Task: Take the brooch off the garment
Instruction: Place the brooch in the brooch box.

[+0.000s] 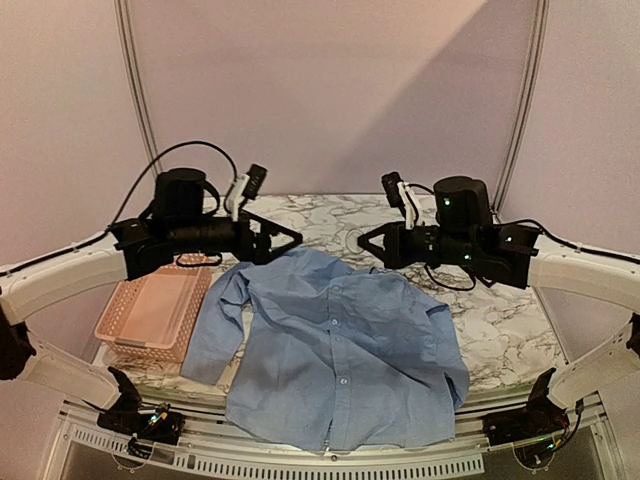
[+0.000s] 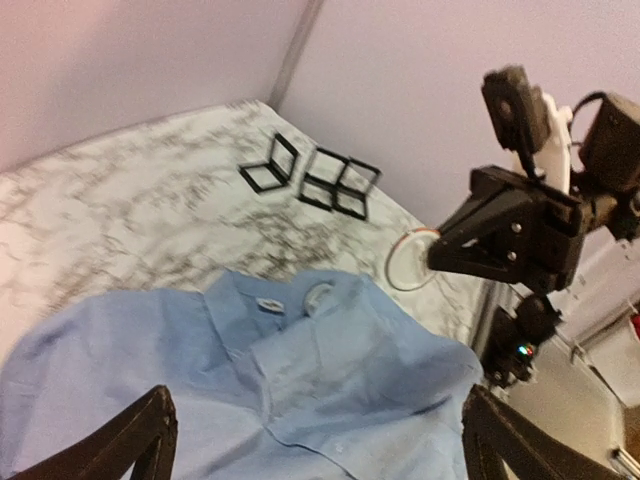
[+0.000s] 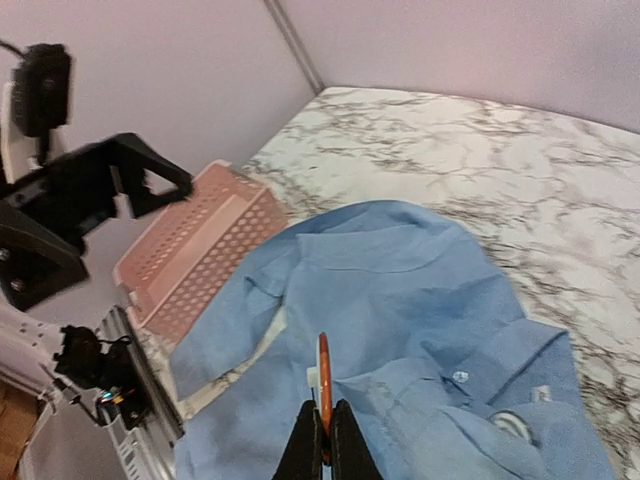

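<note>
The light blue shirt (image 1: 330, 350) lies spread on the marble table, collar toward the back. My right gripper (image 3: 322, 418) is shut on the brooch (image 3: 323, 372), a round disc with an orange rim, seen edge-on and held above the shirt. In the left wrist view the brooch (image 2: 408, 262) is a pale disc at the right gripper's tip (image 2: 432, 262), above the table beyond the collar. It also shows in the top view (image 1: 358, 240). My left gripper (image 1: 292, 240) is open and empty, hovering over the shirt's collar end. A small pale round piece (image 2: 318, 298) sits at the collar.
A pink plastic basket (image 1: 155, 310) stands at the table's left, against the shirt's sleeve. Several small black frames (image 2: 310, 175) stand on the marble near the back corner. The shirt's hem hangs over the table's front edge.
</note>
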You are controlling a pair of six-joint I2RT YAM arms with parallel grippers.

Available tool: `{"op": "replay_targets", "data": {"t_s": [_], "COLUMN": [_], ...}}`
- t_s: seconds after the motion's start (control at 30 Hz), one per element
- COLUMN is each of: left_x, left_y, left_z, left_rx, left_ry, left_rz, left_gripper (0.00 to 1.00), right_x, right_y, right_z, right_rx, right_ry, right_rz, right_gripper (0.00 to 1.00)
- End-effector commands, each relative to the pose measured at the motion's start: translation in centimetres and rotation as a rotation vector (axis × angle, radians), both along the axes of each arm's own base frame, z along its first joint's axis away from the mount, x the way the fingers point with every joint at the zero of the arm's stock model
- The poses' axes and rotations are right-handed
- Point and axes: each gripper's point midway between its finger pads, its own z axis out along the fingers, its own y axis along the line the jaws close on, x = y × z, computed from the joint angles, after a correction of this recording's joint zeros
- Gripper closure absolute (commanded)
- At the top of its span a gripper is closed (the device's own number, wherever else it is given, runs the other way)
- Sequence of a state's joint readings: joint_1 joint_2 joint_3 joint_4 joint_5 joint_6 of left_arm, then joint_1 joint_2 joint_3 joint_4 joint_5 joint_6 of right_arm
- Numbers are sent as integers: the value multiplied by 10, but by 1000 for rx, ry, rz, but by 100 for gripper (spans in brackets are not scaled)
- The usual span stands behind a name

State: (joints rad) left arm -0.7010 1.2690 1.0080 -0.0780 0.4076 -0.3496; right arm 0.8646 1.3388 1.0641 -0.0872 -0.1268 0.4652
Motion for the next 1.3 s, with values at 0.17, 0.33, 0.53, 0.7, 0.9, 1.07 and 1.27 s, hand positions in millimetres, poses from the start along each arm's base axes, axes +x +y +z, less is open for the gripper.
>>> {"op": "replay_targets", "data": {"t_s": [0.17,0.33,0.53,0.7,0.9,1.07,1.27], "left_x": [58,62,61,66,69,69,71], "left_y": [95,132,163,169,176,174,170], "left_z": [38,30,8,10,5,3,-2], "left_rx": [74,112,163,126,118,113,109], "left_ry": [-126,-104,-80,-57,-31,-26,-7], "left_rz": [377,470,551,558,575,561,549], "left_gripper": [0,0,0,1,1,1,0], "right_x": [73,117,168,204,231,247,267], "right_y": [-109,-134,-156,-181,-192,-204,-222], "right_z": [-24,-33,-59,-93,-131,-151,-173], "right_rx": [-505,-642,-902,-1122,-1130,-1161,-1216], "right_ry": [29,31,20,30,74,72,70], "right_rz": [-453,-512,-603,-676,-653,-665,-664], "right_gripper": [100,100,100,100,100,100,100]}}
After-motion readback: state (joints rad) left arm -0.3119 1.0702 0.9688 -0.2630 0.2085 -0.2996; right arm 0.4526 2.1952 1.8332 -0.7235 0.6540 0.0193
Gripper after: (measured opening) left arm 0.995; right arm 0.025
